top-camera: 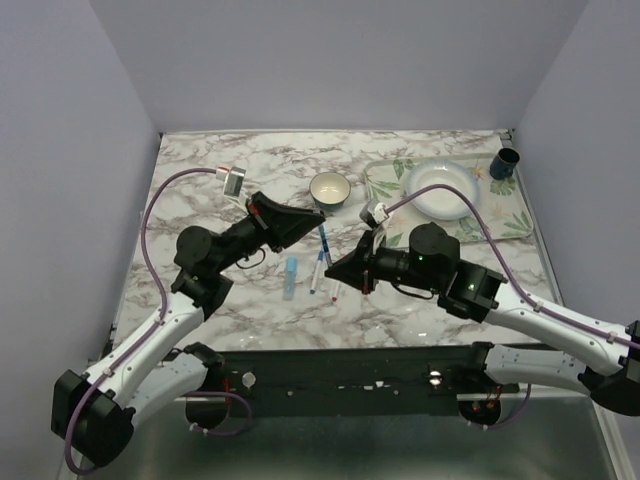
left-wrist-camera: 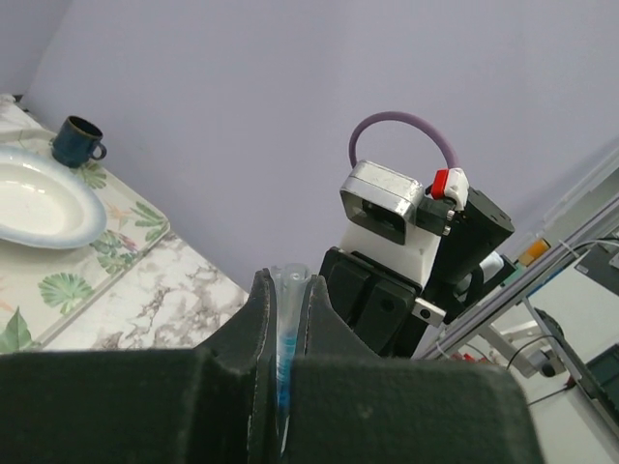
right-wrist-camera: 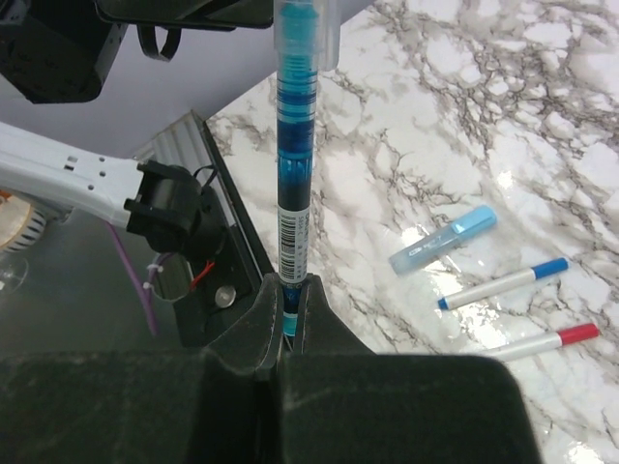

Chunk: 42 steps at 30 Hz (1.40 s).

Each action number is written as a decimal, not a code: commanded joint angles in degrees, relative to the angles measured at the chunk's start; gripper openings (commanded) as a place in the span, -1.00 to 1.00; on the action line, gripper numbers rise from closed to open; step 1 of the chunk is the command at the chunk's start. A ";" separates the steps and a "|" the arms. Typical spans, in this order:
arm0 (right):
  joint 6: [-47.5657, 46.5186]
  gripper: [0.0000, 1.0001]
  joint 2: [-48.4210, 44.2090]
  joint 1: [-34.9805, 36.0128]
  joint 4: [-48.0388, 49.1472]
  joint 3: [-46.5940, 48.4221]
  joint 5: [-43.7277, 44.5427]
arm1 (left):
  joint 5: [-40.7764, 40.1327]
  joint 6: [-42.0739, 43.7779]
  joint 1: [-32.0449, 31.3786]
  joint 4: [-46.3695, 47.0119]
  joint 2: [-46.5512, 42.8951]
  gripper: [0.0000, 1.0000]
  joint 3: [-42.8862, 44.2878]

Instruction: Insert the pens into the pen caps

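Note:
My right gripper (right-wrist-camera: 288,290) is shut on the lower end of a blue pen (right-wrist-camera: 293,193) with a barcode label. The pen's far end sits inside a clear pen cap (right-wrist-camera: 305,29). My left gripper (left-wrist-camera: 285,280) is shut on that cap (left-wrist-camera: 283,319), and blue shows through its clear wall. From above, the pen (top-camera: 326,243) spans the short gap between the left gripper (top-camera: 322,214) and the right gripper (top-camera: 337,268), over the middle of the table. A white pen with a blue tip (right-wrist-camera: 503,283) and another with a red tip (right-wrist-camera: 546,340) lie on the marble.
A light blue marker (top-camera: 290,277) lies left of the two loose pens. A small bowl (top-camera: 330,188) stands behind the grippers. A leaf-patterned tray (top-camera: 520,225) at the back right carries a white plate (top-camera: 445,190) and a dark blue cup (top-camera: 505,163).

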 commanded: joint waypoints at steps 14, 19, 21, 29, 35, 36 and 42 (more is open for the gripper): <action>-10.06 -0.99 2.40 -2.62 12.12 21.22 19.31 | 3.96 -0.48 -8.32 -11.79 2.02 -1.00 -5.72; -11.21 -0.99 2.58 -3.76 12.65 23.41 19.58 | 3.00 0.75 -9.29 -13.37 1.58 -1.00 -6.43; -12.60 -0.99 3.28 -3.94 13.17 24.64 19.05 | 2.91 0.84 -9.64 -13.20 2.10 -1.00 -6.60; -17.53 -0.99 6.79 -4.74 11.42 33.52 18.87 | -1.13 3.90 -15.26 -15.21 5.53 -1.00 -6.25; -19.21 -0.99 9.26 -5.87 9.93 39.85 17.92 | -1.84 5.15 -17.20 -12.68 7.55 -1.00 -6.07; -18.68 -0.99 9.35 -6.14 8.88 40.38 16.43 | -1.58 4.45 -17.20 -11.45 7.38 -1.00 -6.69; -13.06 -0.99 7.33 -6.76 12.72 33.10 12.19 | 2.64 -1.35 -17.38 4.63 8.17 -1.00 -8.54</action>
